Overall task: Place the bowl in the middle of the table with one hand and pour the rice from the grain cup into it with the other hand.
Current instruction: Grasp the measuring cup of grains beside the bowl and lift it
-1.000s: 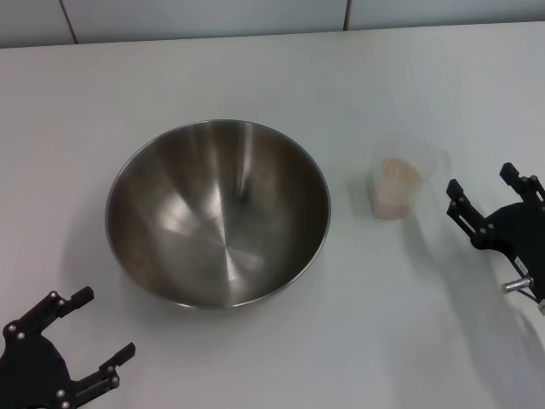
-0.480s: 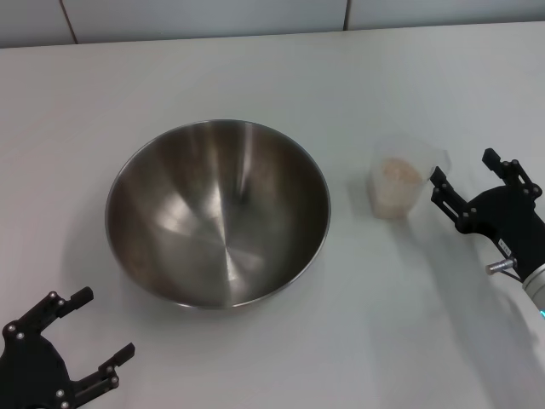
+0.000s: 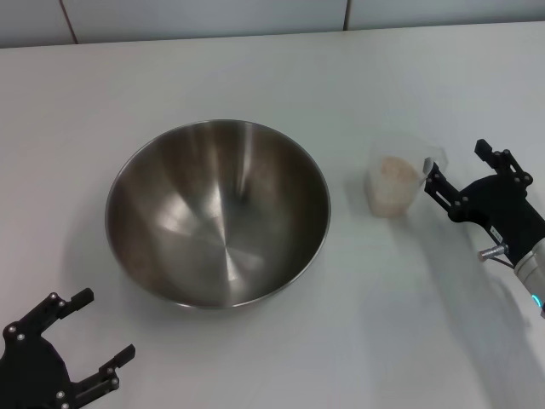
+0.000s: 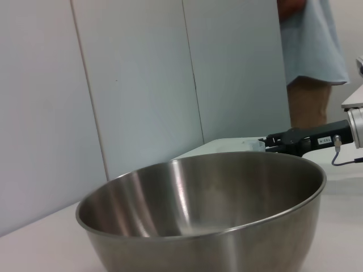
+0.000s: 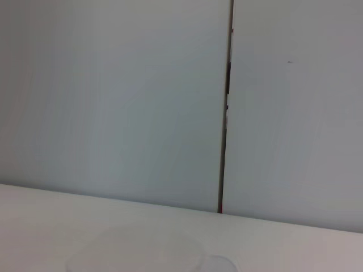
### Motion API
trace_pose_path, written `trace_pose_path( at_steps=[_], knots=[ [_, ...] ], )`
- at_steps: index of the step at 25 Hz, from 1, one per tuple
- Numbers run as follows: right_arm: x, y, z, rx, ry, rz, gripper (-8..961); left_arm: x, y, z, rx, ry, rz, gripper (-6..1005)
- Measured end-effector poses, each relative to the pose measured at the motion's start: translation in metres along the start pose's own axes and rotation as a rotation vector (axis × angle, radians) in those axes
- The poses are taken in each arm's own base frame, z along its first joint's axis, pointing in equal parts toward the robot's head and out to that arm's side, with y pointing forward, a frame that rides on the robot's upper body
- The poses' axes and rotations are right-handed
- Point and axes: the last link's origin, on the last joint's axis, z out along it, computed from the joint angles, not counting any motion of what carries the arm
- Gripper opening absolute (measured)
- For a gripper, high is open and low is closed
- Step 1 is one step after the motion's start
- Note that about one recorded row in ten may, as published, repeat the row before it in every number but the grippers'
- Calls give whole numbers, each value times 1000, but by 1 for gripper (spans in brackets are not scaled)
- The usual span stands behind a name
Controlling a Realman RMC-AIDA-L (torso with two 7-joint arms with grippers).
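The steel bowl (image 3: 218, 213) stands empty on the white table (image 3: 255, 77), left of centre; it fills the lower middle of the left wrist view (image 4: 204, 215). The clear grain cup (image 3: 394, 181) holds pale rice (image 3: 396, 169) and stands right of the bowl. My right gripper (image 3: 456, 169) is open, its near fingertip at the cup's right side, level with the cup. The cup's rim shows faintly in the right wrist view (image 5: 136, 262). My left gripper (image 3: 85, 328) is open and empty at the front left, apart from the bowl.
A grey panelled wall (image 3: 255, 15) runs behind the table's far edge. In the left wrist view a person (image 4: 312, 56) stands beyond the table, behind my right arm (image 4: 306, 140).
My right gripper has moved left and slightly away, closing in on the cup's right side. The cup has shifted slightly left. The left gripper and bowl have not moved.
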Motion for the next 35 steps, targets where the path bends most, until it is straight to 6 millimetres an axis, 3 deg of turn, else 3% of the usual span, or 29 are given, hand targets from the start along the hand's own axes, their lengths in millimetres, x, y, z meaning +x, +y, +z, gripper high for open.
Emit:
trace_pose_path(
  at_steps=[18,25,27,35],
  knots=[
    [-3,3,9,-15,5,-4,775,0,0,1,0,1,-2,832],
    [-4,4,11,-19,4,-3,587,0,1,1,0,-1,-2,832],
    [-4,4,12,-20,3,-4,334,-1,1,0,1,-2,-5,832],
    [-6,5,14,-29,-2,-7,88,-1,1,0,0,-4,-6,832]
  ],
)
